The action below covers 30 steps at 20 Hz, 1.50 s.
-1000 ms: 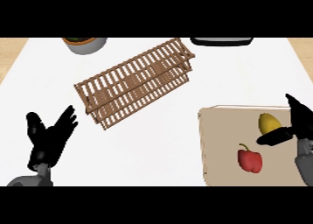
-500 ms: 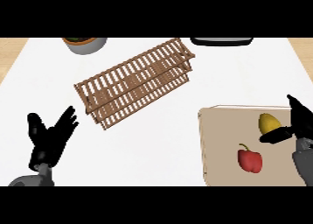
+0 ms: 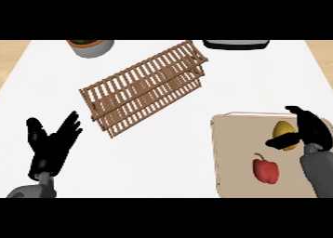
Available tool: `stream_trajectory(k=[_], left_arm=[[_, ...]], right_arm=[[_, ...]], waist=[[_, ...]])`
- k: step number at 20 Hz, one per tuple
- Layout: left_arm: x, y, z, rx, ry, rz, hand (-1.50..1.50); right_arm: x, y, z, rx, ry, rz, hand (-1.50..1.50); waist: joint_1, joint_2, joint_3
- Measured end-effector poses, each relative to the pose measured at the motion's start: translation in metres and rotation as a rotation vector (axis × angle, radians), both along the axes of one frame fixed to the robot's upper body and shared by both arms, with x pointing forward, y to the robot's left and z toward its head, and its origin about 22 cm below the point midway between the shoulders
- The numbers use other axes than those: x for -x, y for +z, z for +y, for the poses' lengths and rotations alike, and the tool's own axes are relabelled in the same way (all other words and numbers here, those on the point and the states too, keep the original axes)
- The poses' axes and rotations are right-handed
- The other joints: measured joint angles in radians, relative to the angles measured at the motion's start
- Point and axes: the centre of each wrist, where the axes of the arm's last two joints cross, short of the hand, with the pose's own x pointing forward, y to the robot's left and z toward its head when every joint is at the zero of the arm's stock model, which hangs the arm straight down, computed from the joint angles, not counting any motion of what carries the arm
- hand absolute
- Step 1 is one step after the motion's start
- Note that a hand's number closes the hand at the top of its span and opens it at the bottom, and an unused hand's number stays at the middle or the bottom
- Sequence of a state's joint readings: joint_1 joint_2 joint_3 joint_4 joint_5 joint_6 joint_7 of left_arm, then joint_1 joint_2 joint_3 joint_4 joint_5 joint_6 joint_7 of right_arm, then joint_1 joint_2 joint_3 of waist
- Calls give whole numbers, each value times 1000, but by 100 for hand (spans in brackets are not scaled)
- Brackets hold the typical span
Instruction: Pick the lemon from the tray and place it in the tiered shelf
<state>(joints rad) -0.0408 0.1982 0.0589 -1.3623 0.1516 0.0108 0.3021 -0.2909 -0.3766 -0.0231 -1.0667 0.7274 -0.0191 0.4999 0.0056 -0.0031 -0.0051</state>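
Currently listed: lemon (image 3: 284,135) on the tray (image 3: 228,158) beside a red pepper (image 3: 266,169), my right hand (image 3: 313,131) curling around it, thumb touching; left hand (image 3: 52,144) spread, resting; tiered shelf (image 3: 145,88) mid-bench (image 3: 169,153).

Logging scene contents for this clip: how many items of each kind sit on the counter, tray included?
Fruit and vegetables: 2, a lemon and a red bell pepper
Tray: 1, the beige tray
Shelf: 1, the wooden tiered shelf
Items at the far edge: 2, a grey plant pot and a black-edged grey object
Total: 6
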Motion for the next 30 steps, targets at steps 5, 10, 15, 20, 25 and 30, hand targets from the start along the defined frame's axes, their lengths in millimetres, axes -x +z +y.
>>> stream_trajectory(k=[5, 10, 15, 20, 25, 30], left_arm=[[-7, 1, -3, -2, -3, 0, 0], [-2, -4, -2, -11, -3, -1, 0], [-6, -4, 1, -3, -6, 1, 0], [-11, -4, -11, -1, -54, 0, 0], [-9, -6, -10, -9, -32, 8, 0], [-4, -7, -2, -9, 0, 12, 0]], right_arm=[[-2, -4, -4, 26, 102, 39, 150], [2, -9, 2, 10, 131, -15, 150], [0, -3, 50, -19, 314, -91, 150], [8, 2, 181, -153, 819, -108, 150], [50, 44, 265, -289, 1140, -227, 150], [91, 120, 290, -332, 1192, -413, 150]], waist=[[-5, -7, -12], [-10, -8, -14], [-8, -5, -4], [48, -4, 0], [29, -9, 3], [-1, -10, 4]])
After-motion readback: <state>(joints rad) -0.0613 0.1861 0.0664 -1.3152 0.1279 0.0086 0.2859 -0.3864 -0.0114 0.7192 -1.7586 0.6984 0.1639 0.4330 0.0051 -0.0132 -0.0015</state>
